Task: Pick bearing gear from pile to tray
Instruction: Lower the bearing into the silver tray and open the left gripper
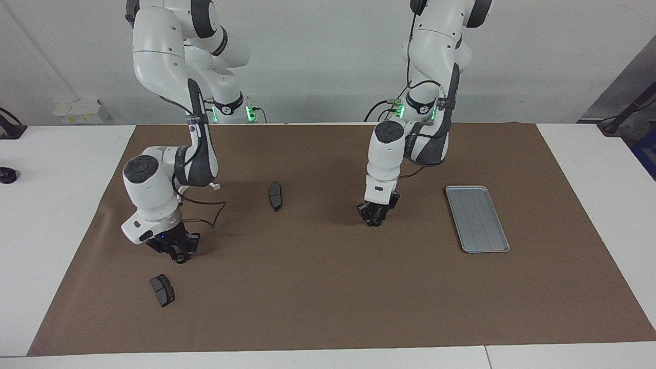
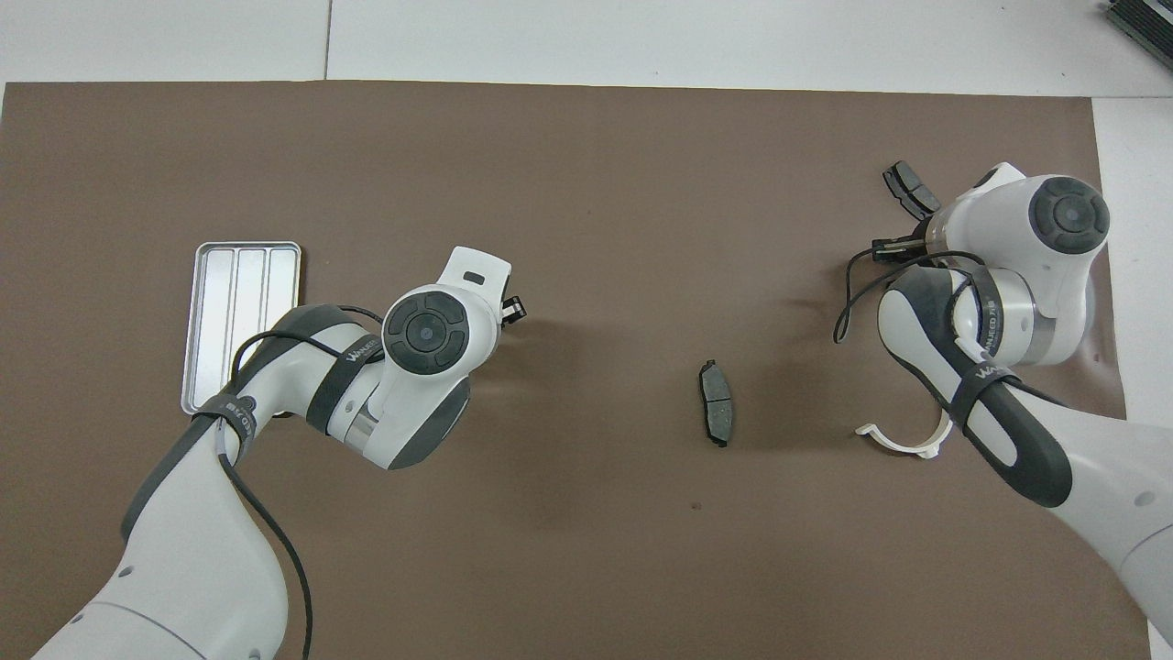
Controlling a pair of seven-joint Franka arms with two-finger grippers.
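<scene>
In the facing view you are looking at the left pincer point(image 1: 376, 221) pointing straight down onto the brown mat point(image 1: 328, 287), its fingertips drawn in narrow around a small dark bearing gear point(image 1: 376, 222) that is sitting on the mat. You are seeing it between the tray point(image 1: 477, 219) and a dark brake pad point(image 1: 275, 196) lying flat near the middle of the counter point(image 1: 51, 215). The tray is lying bare toward the left arm's end, well apart from the pincer. The right pincer point(image 1: 179, 254) is likewise reaching down at the right arm's end, fingertips pinched narrow on a second small gear point(image 1: 180, 259) at the mat's surface. Whether either gear is lifted clear of the mat you cannot tell. A second brake pad point(image 1: 162, 290) is lying just beside that pincer, farther from the robots. A white clip point(image 1: 205, 185) is resting on the mat under the right arm.

In the overhead view the arms' wrists are covering most of what you want. You are seeing only the tip of the left pincer point(image 2: 511, 309) poking out past its wrist, well away from the tray point(image 2: 240, 323). The right pincer point(image 2: 903, 244) is mostly hidden too, and both gears are out of sight. The middle brake pad point(image 2: 716, 414) is lying between the two arms, the other pad point(image 2: 910, 190) just past the right wrist, and the white clip point(image 2: 903, 440) beneath the right forearm.
</scene>
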